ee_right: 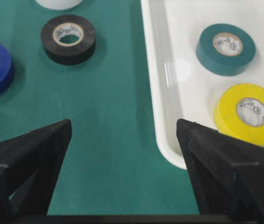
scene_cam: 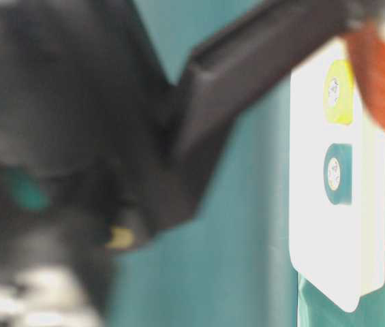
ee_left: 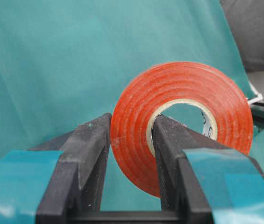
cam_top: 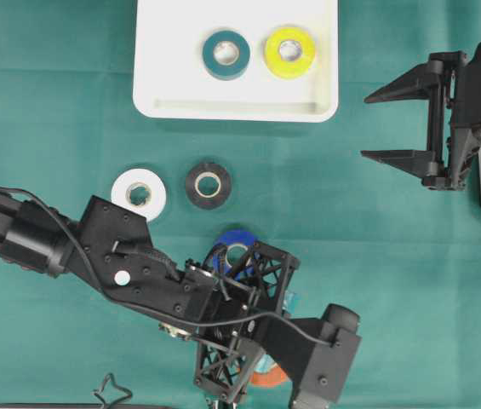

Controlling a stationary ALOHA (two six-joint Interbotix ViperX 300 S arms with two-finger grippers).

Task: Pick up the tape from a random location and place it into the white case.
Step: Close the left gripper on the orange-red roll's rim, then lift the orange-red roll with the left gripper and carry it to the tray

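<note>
While the left gripper (ee_left: 131, 140) pinches an orange tape roll (ee_left: 183, 123), one finger sits outside the roll's wall and the other inside the core hole, jaws drawn nearly together on that wall. Roll is held roughly flat between the fingers, above the green cloth (ee_left: 52, 60). From overhead only a sliver of the orange roll (cam_top: 267, 375) shows under the left arm at the bottom edge, well apart from the white case (cam_top: 159, 51).

Right gripper (cam_top: 385, 125) hangs over the cloth at the right side, jaws spread wide, nothing between them, touching nothing. Its wrist view shows both fingers (ee_right: 26, 154) apart, with the case's near corner between them.

White case sits at top centre with two rolls lying flat inside: a teal roll (cam_top: 226, 54) and a yellow roll (cam_top: 289, 51), side by side, apart from each other.

On the cloth below the case: a white roll (cam_top: 139, 194) and a black roll (cam_top: 207, 185) near each other, and a blue roll (cam_top: 233, 247) partly hidden under the left gripper's frame.

Table-level view is mostly blurred arm; the case and the yellow and teal rolls still show.
</note>
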